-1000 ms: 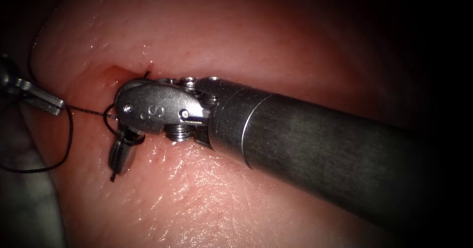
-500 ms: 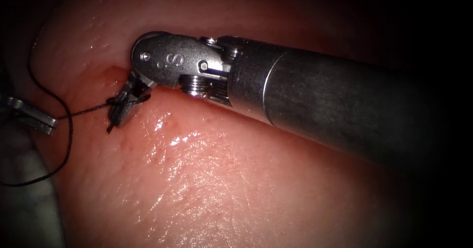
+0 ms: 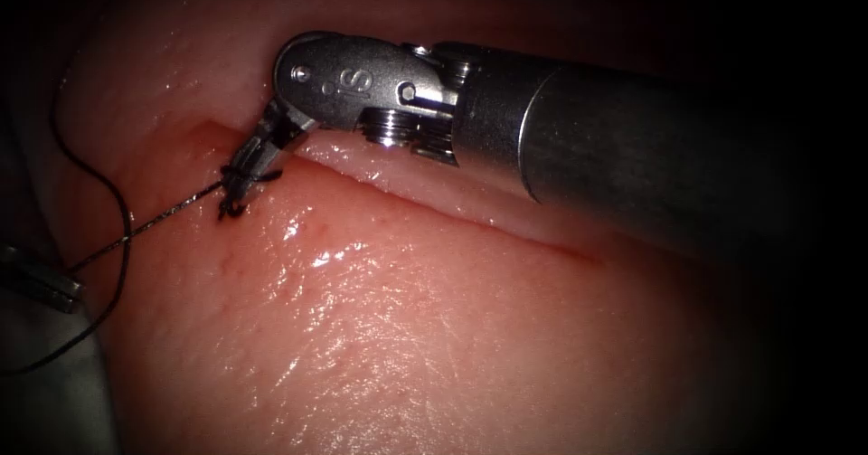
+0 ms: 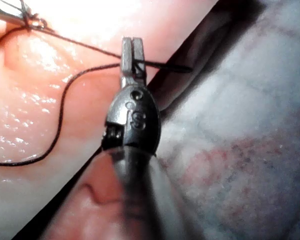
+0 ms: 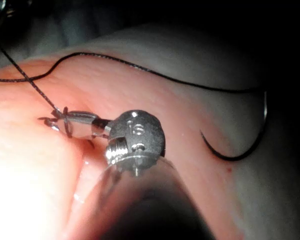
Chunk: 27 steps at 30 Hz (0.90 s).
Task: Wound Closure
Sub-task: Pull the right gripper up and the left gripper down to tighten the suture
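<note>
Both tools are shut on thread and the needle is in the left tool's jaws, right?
Not quite. The left tool and right tool are shut on thread, but the needle lies free on the tissue, as the right wrist view shows.

The right tool (image 5: pixel 65 120) grips the thread (image 5: pixel 35 87) at a knot over the tissue (image 5: pixel 35 165). The curved needle (image 5: pixel 242 145) lies free on the tissue, well apart from the jaws.
</note>
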Tool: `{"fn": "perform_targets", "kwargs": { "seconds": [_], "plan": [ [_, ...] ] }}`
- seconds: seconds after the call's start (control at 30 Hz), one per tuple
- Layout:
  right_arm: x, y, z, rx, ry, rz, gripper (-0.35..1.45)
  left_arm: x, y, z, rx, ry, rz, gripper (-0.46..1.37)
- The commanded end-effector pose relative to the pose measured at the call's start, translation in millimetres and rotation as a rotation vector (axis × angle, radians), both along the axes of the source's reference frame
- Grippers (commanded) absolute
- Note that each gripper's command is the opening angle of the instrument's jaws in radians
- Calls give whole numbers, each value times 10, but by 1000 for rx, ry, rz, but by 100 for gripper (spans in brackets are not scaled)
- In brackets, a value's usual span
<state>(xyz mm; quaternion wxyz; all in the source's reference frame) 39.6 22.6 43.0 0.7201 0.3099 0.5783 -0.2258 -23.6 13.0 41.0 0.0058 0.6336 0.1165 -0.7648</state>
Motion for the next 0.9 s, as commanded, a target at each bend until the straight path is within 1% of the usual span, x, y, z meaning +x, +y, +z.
{"fn": "perform_targets", "kwargs": {
  "seconds": [0.03,0.17,0.27,0.47,0.67,0.8,0.87,0.9],
  "plan": [
    [-2,3,0,-3,0,20,-35,1,-2,-2,0,0,1,-35],
    [-10,11,3,-4,-6,51,-35,4,-11,-9,1,1,3,-35],
    [-12,14,5,-6,-4,64,-35,5,-17,-14,1,3,3,-35],
    [-15,21,12,-14,-19,90,-35,6,-33,-28,1,8,2,-35],
    [-24,42,18,-22,-36,195,-35,-1,-45,-39,1,9,-1,-35],
    [-35,59,19,-27,-47,260,-35,-5,-51,-45,1,13,-5,-35],
    [-36,61,20,-29,-51,272,-35,-6,-53,-46,0,13,-5,-35],
    [-39,61,22,-28,-47,282,-35,-6,-58,-48,-2,12,-4,-35]
  ]
}}
